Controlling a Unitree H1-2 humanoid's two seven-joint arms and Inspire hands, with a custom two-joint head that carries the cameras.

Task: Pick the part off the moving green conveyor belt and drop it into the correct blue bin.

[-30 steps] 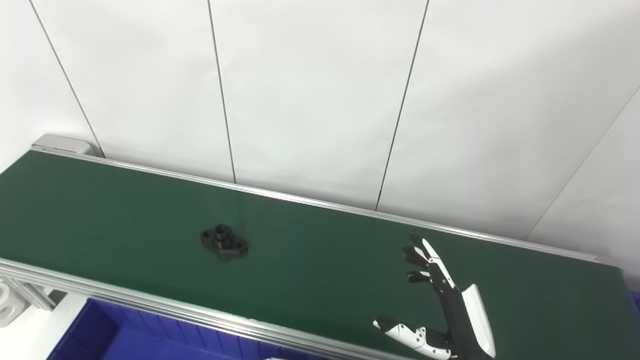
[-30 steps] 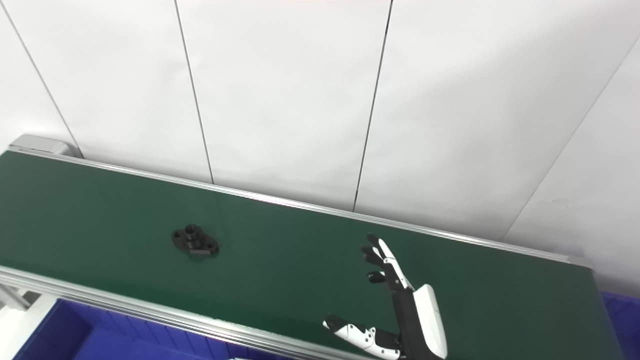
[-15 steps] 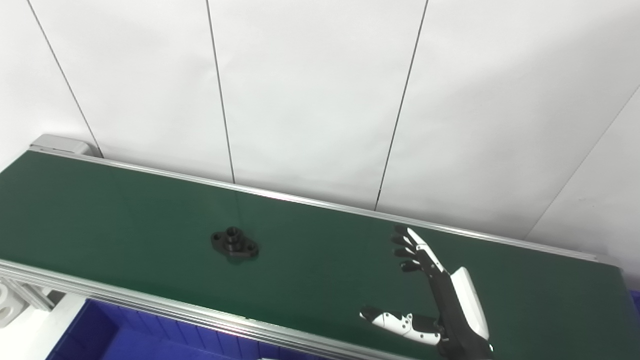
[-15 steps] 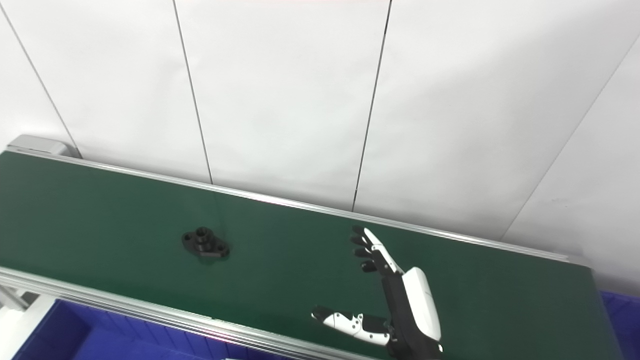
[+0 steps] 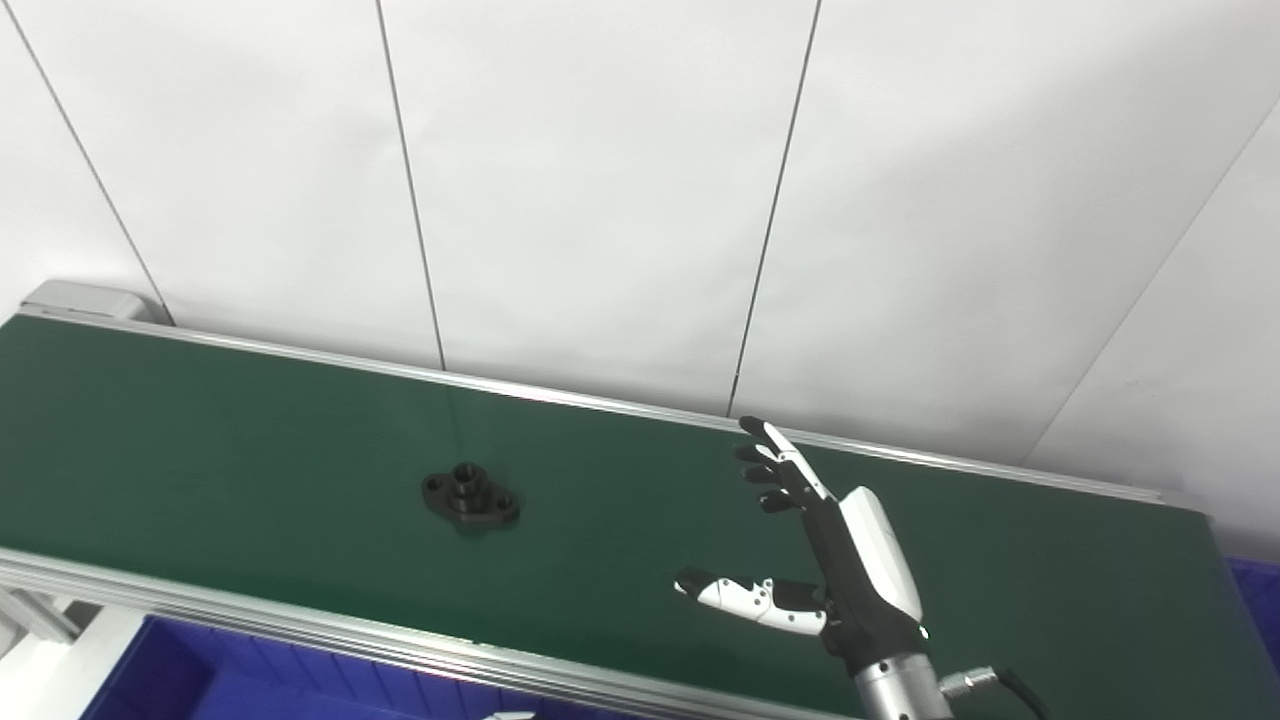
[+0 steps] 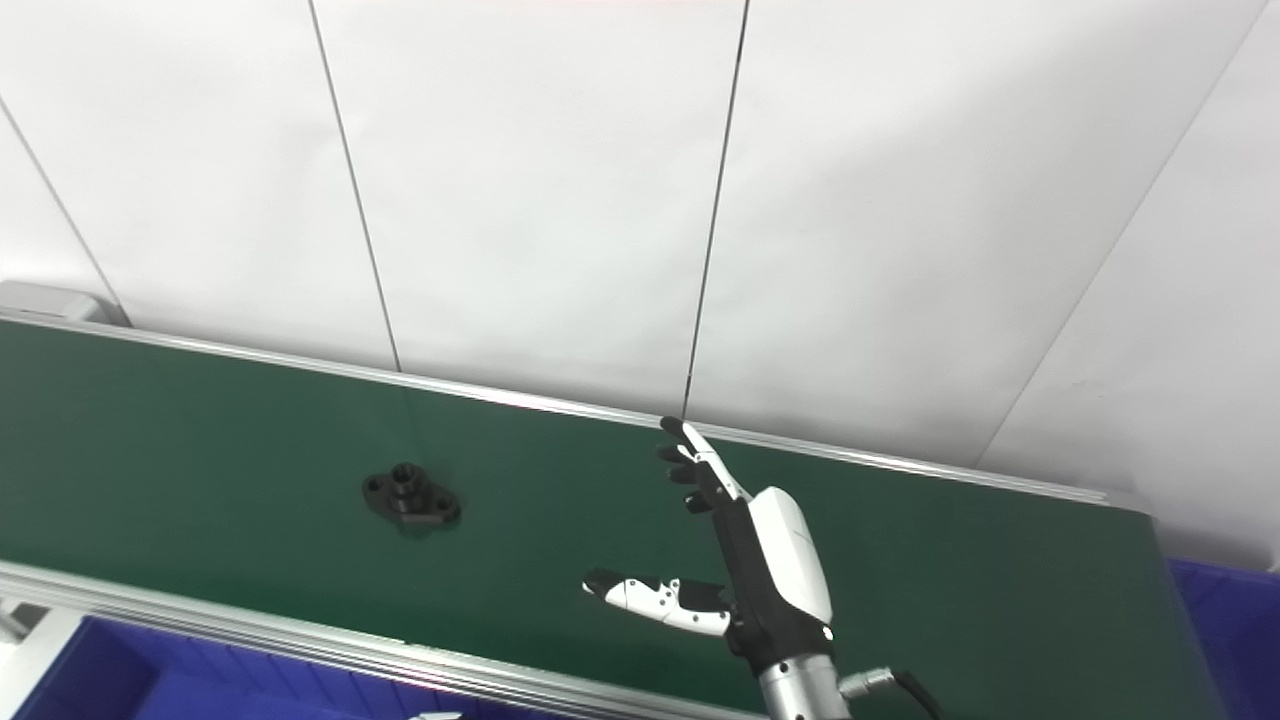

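A small black flanged part (image 5: pixel 470 497) lies on the green conveyor belt (image 5: pixel 200 430), left of centre; it also shows in the right eye view (image 6: pixel 411 497). My right hand (image 5: pixel 835 545) hovers over the belt to the right of the part, well apart from it. It is open and empty, with the fingers stretched toward the far rail and the thumb pointing left. It also shows in the right eye view (image 6: pixel 745 555). My left hand is only just in view at the bottom edge.
A blue bin (image 5: pixel 190 680) sits below the belt's near rail at bottom left. Another blue bin's edge (image 6: pixel 1235 620) shows at the right end. A white panelled wall (image 5: pixel 600 200) stands right behind the far rail.
My right hand has moved up and to the left over the belt, closer to the part, staying open. The part has drifted right on the belt. The camera has shifted a little.
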